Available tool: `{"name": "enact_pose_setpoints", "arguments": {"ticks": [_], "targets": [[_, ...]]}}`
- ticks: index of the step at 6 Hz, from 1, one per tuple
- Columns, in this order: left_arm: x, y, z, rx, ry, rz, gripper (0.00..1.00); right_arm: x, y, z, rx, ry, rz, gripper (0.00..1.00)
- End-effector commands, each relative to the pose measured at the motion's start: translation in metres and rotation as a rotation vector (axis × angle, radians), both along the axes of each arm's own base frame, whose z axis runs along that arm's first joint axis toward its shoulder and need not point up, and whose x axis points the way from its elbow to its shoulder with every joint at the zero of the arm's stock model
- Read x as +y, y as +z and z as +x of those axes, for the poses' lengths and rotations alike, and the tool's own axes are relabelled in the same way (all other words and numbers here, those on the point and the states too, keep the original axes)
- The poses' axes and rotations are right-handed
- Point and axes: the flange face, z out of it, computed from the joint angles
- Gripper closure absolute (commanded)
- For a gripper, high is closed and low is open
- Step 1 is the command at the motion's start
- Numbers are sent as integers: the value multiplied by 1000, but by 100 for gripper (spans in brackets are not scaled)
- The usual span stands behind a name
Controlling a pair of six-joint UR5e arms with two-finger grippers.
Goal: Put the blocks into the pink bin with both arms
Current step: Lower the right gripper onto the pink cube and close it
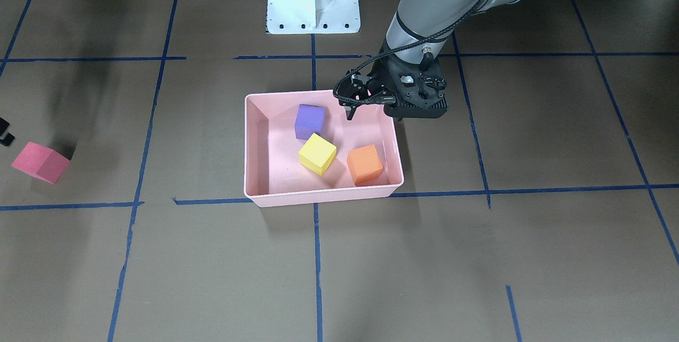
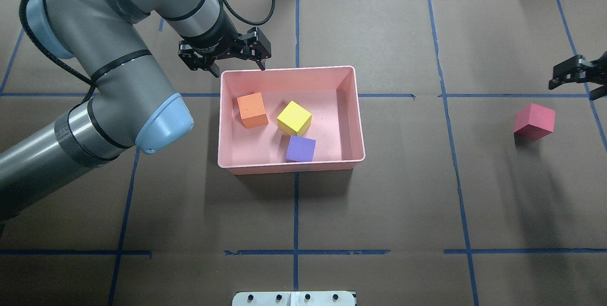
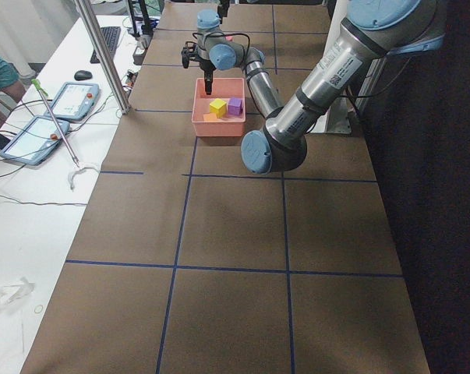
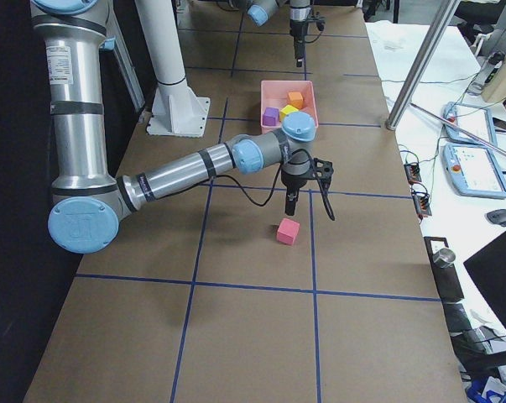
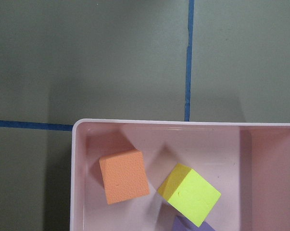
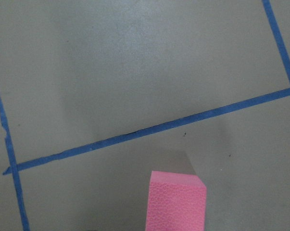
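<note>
The left arm [image 2: 109, 59] has its gripper [image 2: 236, 65] wide open and empty above the far left corner of the pink bin [image 2: 289, 168], which sits mid-table. The right gripper [image 2: 574, 83], also spread and empty, hangs just beyond the red block [image 2: 535, 121], which lies on the table well to the right of the bin. Inside the bin lie the orange block [image 2: 252, 109], yellow block [image 2: 294, 117] and purple block [image 2: 300, 148].
</note>
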Motion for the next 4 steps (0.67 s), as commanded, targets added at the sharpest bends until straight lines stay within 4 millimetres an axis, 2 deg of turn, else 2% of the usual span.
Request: {"name": "enact_pose_setpoints", "arguments": {"ticks": [1, 3, 4], "targets": [[1, 0, -1, 0, -3, 5, 0, 2, 33, -40, 5, 35, -15, 2], [1, 0, -1, 0, -1, 5, 0, 7, 50, -56, 46, 16, -21, 2], [1, 0, -1, -1, -3, 6, 0, 14, 60, -55, 63, 10, -29, 1]]}}
